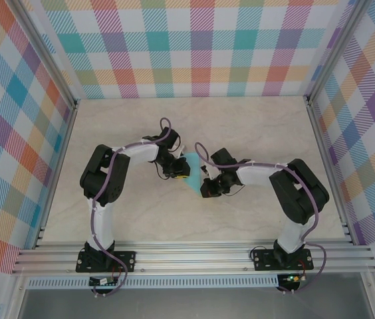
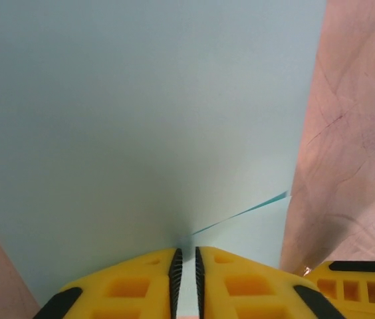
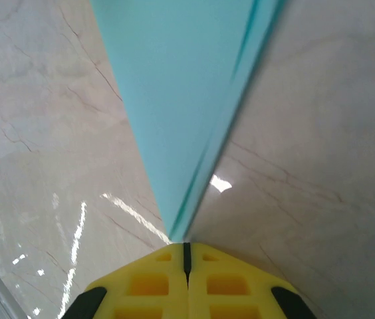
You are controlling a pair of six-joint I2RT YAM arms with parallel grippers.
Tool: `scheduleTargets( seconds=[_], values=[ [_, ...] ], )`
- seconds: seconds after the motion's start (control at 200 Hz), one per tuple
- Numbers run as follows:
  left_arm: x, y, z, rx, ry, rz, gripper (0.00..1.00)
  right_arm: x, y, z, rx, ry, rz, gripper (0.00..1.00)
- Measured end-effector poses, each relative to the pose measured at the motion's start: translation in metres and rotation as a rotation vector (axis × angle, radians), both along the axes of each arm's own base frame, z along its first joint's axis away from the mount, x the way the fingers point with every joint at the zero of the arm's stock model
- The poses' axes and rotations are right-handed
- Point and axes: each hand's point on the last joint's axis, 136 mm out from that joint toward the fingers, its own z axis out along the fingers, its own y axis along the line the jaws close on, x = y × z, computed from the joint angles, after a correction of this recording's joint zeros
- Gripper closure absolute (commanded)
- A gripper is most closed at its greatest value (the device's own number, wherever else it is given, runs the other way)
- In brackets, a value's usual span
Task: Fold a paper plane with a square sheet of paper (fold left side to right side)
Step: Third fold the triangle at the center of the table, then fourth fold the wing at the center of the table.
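Turquoise paper plane [image 1: 193,174] is recorded at the centre of the top view, lying on the pale marbled table [image 1: 241,126] between the two arms. In the left wrist view the left gripper [image 2: 185,256] is seen slightly open at the paper's near edge, its yellow jaws drawn almost together at the lower centre of the frame. In the right wrist view the right gripper [image 3: 187,247] is seen pinched tight on the plane's narrow pointed end, from which the paper widens toward the top of the frame.

A robot lab cell: aluminium frame [image 1: 194,256], plaid walls [image 1: 194,46], marble-look tabletop [image 1: 241,126].
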Motion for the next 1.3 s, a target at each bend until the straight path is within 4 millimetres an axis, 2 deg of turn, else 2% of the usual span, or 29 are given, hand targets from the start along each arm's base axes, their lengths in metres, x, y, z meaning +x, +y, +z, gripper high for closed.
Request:
scheduleTargets(
  seconds=[0.075, 0.14, 0.24, 0.36, 0.5, 0.58, 0.66, 0.775, 0.99, 1.14, 1.185, 1.3],
  values=[
    [0.003, -0.001, 0.003, -0.003, -0.009, 0.001, 0.71, -0.008, -0.012, 0.002, -0.036, 0.021, -0.014, 0.98],
    [0.005, 0.000, 0.006, -0.006, -0.014, 0.006, 0.65, -0.013, -0.024, 0.005, -0.057, 0.037, -0.033, 0.89],
    [0.010, 0.005, 0.016, -0.016, -0.028, 0.026, 0.58, -0.005, -0.033, 0.019, -0.043, 0.008, -0.073, 0.78],
    [0.022, 0.014, 0.048, -0.064, -0.089, 0.065, 0.47, 0.011, -0.032, 0.033, 0.009, -0.043, -0.101, 0.64],
    [0.026, 0.039, 0.088, -0.105, -0.175, 0.134, 0.41, 0.029, -0.019, 0.043, 0.060, -0.086, -0.101, 0.58],
    [0.024, 0.052, 0.097, -0.118, -0.197, 0.169, 0.40, 0.044, -0.009, 0.047, 0.084, -0.113, -0.099, 0.57],
    [0.020, 0.058, 0.091, -0.128, -0.182, 0.196, 0.40, 0.060, 0.000, 0.047, 0.095, -0.129, -0.099, 0.57],
    [0.011, 0.054, 0.068, -0.157, -0.105, 0.213, 0.40, 0.074, 0.007, 0.039, 0.091, -0.134, -0.102, 0.58],
    [0.012, 0.041, 0.043, -0.177, -0.028, 0.210, 0.41, 0.081, 0.007, 0.026, 0.060, -0.128, -0.112, 0.61],
    [0.024, 0.025, 0.035, -0.194, -0.023, 0.196, 0.44, 0.086, 0.007, 0.021, 0.044, -0.133, -0.115, 0.59],
    [0.026, 0.021, 0.034, -0.200, -0.023, 0.193, 0.49, 0.087, 0.006, 0.021, 0.041, -0.136, -0.116, 0.59],
    [0.031, 0.012, 0.033, -0.208, -0.027, 0.184, 0.77, 0.089, 0.002, 0.023, 0.022, -0.166, -0.120, 0.59]
  ],
)
